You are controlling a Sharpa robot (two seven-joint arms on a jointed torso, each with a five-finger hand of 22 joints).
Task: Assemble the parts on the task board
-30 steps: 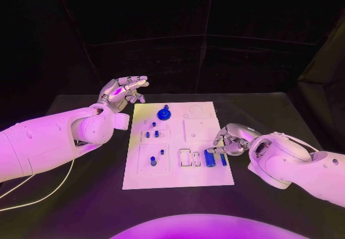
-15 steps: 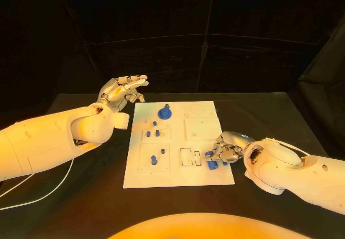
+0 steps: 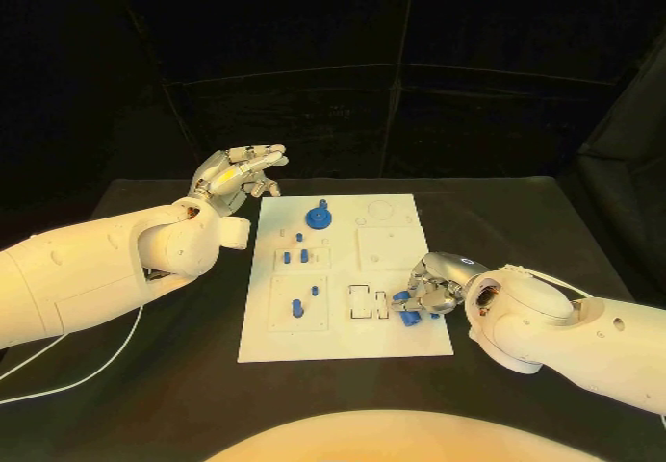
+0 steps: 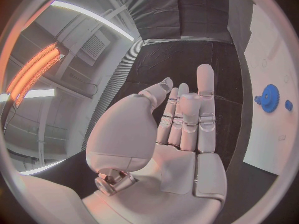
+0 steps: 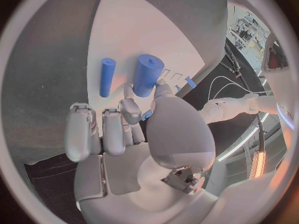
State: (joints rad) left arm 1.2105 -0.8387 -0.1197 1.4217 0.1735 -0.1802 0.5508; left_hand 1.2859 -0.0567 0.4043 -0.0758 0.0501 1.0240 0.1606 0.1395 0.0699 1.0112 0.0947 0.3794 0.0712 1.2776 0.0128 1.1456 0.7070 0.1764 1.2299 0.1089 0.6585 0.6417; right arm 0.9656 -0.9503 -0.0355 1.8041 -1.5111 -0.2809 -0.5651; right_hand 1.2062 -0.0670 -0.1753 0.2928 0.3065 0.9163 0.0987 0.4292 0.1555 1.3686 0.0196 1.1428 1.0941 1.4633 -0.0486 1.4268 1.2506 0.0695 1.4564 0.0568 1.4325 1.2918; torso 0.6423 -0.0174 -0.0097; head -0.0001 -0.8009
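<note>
With the silver right hand [image 3: 427, 295] reaching for the thick blue plastic cylinder [image 5: 147, 74] on the white task board [image 3: 347, 342], whether its curled fingers grasp it I cannot tell, so it should seat a square pinch first, while the left hand [image 3: 239, 173] hangs released.

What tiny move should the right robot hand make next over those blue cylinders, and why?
Probably close its fingertips on the thick blue cylinder. The right robot hand sits curled directly over it on the white task board, seemingly holding nothing yet; the thin blue cylinder lies beside it.
</note>
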